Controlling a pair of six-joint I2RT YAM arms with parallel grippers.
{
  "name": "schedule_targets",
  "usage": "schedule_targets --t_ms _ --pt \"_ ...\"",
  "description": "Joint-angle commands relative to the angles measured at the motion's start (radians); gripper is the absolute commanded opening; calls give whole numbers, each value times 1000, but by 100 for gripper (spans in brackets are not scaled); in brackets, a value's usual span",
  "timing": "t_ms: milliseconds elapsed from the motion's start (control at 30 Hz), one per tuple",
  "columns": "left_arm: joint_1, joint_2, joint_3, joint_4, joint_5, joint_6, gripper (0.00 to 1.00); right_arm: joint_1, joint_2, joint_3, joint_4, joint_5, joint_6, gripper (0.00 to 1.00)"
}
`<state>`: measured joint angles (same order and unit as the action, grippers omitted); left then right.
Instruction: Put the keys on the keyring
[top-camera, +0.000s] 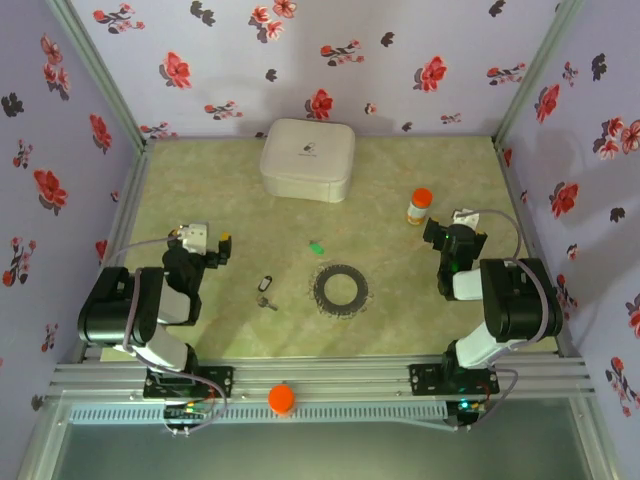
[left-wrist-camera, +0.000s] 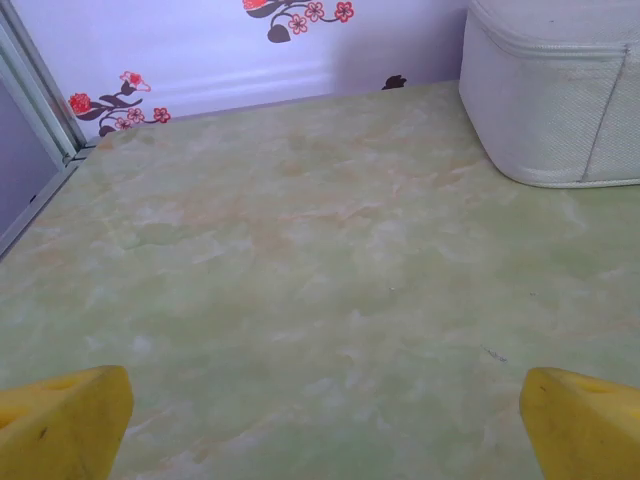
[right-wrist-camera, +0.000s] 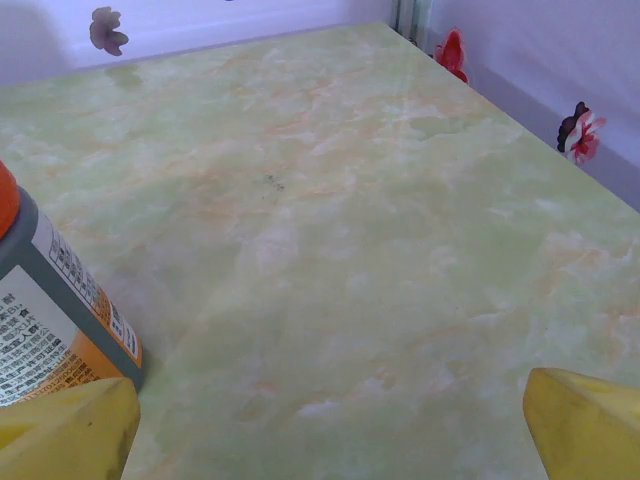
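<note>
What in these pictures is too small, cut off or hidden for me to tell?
Dark key, top view: too small to show teeth.
Green tab, top view: a mere speck.
Bottle, right wrist view: cut by the left edge, label print unreadable.
White case, left wrist view: cut by the right edge.

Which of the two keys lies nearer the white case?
The bright green key, beyond the dark ring; the black-headed key lies left of the ring, farther from the case.

Dark toothed keyring (top-camera: 341, 289) lies flat mid-table. Black-headed key (top-camera: 265, 291) lies to its left, apart. Green tab (top-camera: 316, 247) lies beyond it.
</note>
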<state>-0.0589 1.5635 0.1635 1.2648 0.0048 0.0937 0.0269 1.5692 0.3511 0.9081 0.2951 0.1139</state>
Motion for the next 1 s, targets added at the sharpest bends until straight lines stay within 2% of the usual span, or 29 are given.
schedule_targets --t_ms 0,233,300,367,400,467,967 --pt "-5 8 2 44 9 27 100 5 -12 20 7 20 4 99" --pt "-4 8 4 42 -4 20 100 5 -11 18 8 21 4 99" --pt "7 11 14 38 -77 -18 100 5 -11 18 8 20 4 99" --pt "30 10 16 42 -245 -111 100 5 -12 17 8 21 4 99" --pt "46 7 11 42 -272 -161 100 5 -11 18 9 21 4 99" --pt "99 3 5 41 -221 -213 100 5 -12 18 9 21 5 99" --pt "108 -8 0 40 -204 -218 100 5 -15 16 11 20 4 99"
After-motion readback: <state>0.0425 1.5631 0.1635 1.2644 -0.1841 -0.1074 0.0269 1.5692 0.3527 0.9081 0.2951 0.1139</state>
